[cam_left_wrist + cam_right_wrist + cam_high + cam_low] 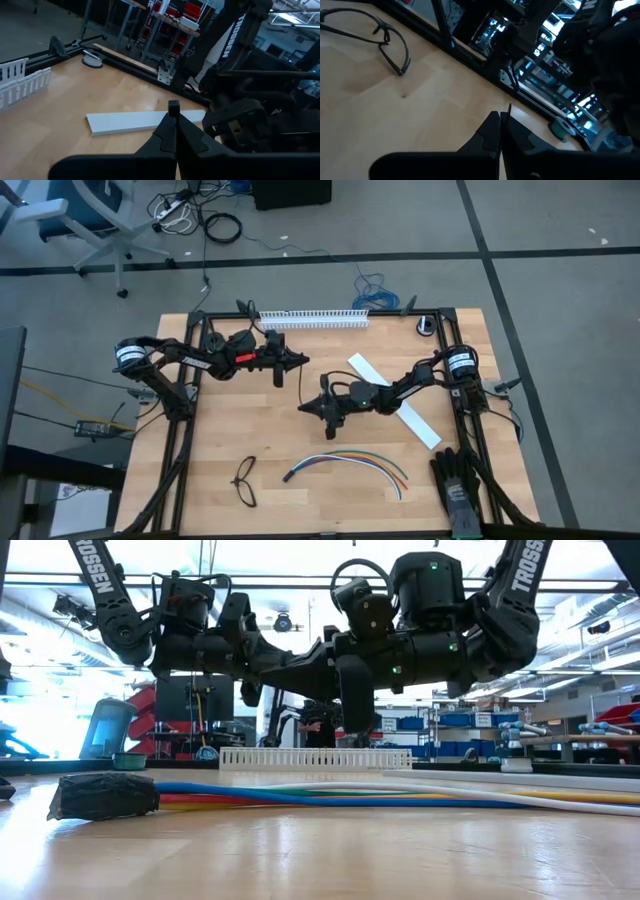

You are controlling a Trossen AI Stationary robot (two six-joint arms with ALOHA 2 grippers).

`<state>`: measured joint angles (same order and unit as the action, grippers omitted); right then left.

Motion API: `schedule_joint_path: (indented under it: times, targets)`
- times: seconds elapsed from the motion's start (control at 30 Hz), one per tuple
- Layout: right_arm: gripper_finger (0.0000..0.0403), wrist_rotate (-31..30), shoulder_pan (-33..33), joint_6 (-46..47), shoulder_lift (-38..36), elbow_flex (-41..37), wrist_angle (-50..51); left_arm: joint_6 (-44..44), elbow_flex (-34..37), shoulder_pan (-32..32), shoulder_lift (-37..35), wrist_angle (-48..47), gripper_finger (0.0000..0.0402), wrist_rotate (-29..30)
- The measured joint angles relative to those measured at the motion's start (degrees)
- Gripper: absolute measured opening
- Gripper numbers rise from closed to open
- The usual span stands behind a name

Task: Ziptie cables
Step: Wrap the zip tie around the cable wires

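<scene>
The cables (348,461), a curved bundle of white, blue, orange, yellow and green wires, lie flat on the table near its front edge. In the low view their dark joined end (103,796) rests on the wood. My left gripper (303,360) points level toward the table's right, shut. My right gripper (303,408) points level toward the left, shut, just nearer than the left one. Both hang above mid-table, far of the cables. The ziptie shows as a thin dark strip (509,109) at my right fingertips and a small dark block (173,105) at my left fingertips. My left gripper pinches the ziptie between its two fingertips, with a small dark block (173,105) standing just past them. The fingers come level from the table's left. The ziptie is clear of the table. My right gripper pinches the thin strip (509,109) at its fingertips, and a short piece sticks out past them. The fingers come level from the table's right. The strip is clear of the table; which part of its length is held I cannot tell.
A thin black figure-eight loop lies front left of the cables. A wide flat white strip (395,400) lies under my right arm. A white toothed rail (315,318) runs along the far edge, and a black glove (455,480) sits front right.
</scene>
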<state>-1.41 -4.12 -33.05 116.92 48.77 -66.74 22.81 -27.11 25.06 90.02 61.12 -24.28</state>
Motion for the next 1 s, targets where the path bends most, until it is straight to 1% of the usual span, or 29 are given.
schedule_joint_path:
  times: [0.13,0.33,0.47,0.6,0.73,0.83,0.9,1.0]
  targets:
    - [0.0015,-1.9,-0.8,-1.2,0.0,0.0,3.1,0.0,0.0,0.0,0.0,-0.4,0.0000,-1.4]
    - [0.0053,-2.0,-1.0,-1.6,0.0,0.0,10.7,0.0,0.0,0.0,0.0,-0.6,0.0000,-2.0]
    - [0.0068,-2.0,-0.6,-1.6,0.0,0.0,12.4,0.1,0.0,0.0,0.0,-0.6,0.0000,-2.0]
    - [0.0065,-1.9,0.2,-1.8,0.0,0.0,12.6,0.7,0.0,0.0,0.0,-0.6,0.0000,-2.0]
    - [0.0050,-2.1,0.9,-4.5,0.1,0.0,15.1,2.0,0.0,0.0,0.0,-0.6,0.0000,-2.5]
    - [0.0038,-2.1,1.0,-4.6,0.1,0.0,15.9,2.1,0.0,0.0,0.0,-0.6,0.0000,-3.4]
    - [0.0032,-0.7,1.0,-4.6,0.1,0.1,15.8,1.9,0.0,0.0,0.0,-0.6,0.0000,-3.1]
    - [0.0025,3.5,0.9,-4.5,0.1,1.9,15.6,1.6,0.0,0.0,0.0,-0.6,0.0000,-2.1]
